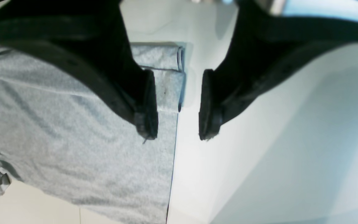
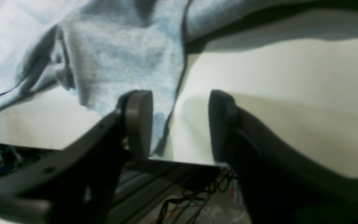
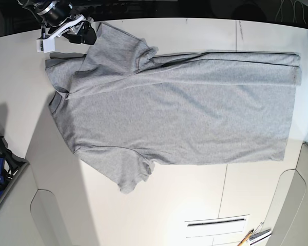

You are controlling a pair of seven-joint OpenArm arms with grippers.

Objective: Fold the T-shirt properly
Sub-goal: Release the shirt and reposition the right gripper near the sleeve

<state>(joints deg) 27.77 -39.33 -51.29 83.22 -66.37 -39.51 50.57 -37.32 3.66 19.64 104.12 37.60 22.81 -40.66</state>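
T-shirt [image 3: 179,113], heather-grey knit, lies spread flat on the smooth white table [image 3: 195,200] in the base view, plain side up, its far edge folded in. Left wrist view: left gripper [image 1: 178,105], 2 black padded fingers parted, grasping nothing, above the folded hem corner. Right wrist view: right gripper [image 2: 180,124] partly open, empty, over a sleeve edge.
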